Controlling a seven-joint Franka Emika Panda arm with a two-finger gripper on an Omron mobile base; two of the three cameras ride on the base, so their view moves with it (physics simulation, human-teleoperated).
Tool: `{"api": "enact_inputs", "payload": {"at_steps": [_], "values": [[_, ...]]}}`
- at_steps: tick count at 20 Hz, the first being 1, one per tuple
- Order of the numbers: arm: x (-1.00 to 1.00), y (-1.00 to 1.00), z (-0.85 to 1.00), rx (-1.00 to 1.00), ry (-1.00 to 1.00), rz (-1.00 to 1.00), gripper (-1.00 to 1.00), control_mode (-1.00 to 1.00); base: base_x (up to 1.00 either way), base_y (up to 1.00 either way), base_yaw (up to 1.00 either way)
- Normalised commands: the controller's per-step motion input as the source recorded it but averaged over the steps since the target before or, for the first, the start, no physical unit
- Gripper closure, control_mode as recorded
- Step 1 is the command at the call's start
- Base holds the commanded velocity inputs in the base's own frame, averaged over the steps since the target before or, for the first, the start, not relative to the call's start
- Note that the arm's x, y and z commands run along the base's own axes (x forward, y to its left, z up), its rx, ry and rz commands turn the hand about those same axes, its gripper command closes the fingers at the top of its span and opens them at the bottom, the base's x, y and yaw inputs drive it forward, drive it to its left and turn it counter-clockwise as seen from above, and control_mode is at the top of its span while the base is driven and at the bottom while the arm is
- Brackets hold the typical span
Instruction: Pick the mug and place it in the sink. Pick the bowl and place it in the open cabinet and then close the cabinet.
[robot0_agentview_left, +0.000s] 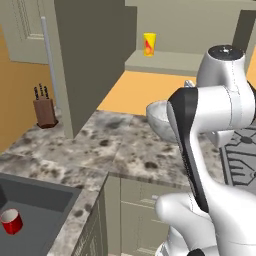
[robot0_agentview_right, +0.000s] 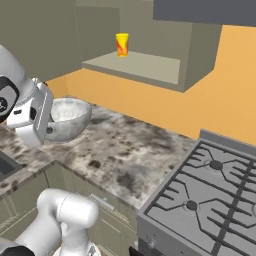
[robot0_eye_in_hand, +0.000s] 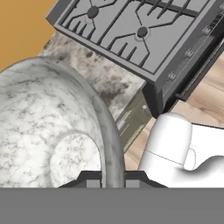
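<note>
Cabinet, grey-green, hangs open above the counter, its door swung left with a long silver handle; a yellow cup stands on its shelf. Speckled grey stone covers the counter, orange wall behind, a gas stove to the right, a knife block at left. Sink, dark grey, holds the red mug standing upright. Bowl, shiny grey-white marble, is lifted off the counter, its rim pinched between the fingers of the gripper.
</note>
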Motion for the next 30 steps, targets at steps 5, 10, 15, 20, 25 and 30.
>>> {"api": "enact_inputs", "payload": {"at_steps": [5,10,15,20,25,30], "values": [[0.0,0.0,0.0,0.0,0.0,0.0,1.0,1.0,0.0,-0.87,0.0],[0.0,0.0,0.0,0.0,0.0,0.0,1.0,1.0,0.05,-0.94,0.01],[0.0,-0.4,0.04,0.11,0.0,0.0,1.0,-1.0,0.02,-0.6,0.02],[0.0,-1.0,0.33,0.22,-0.04,0.0,1.0,-1.0,0.0,0.0,0.0],[0.04,-0.59,0.47,0.1,-0.09,0.0,1.0,-1.0,0.0,0.0,0.0],[0.05,0.0,0.48,-0.09,-0.26,-0.02,1.0,-1.0,0.0,0.0,0.0]]}}
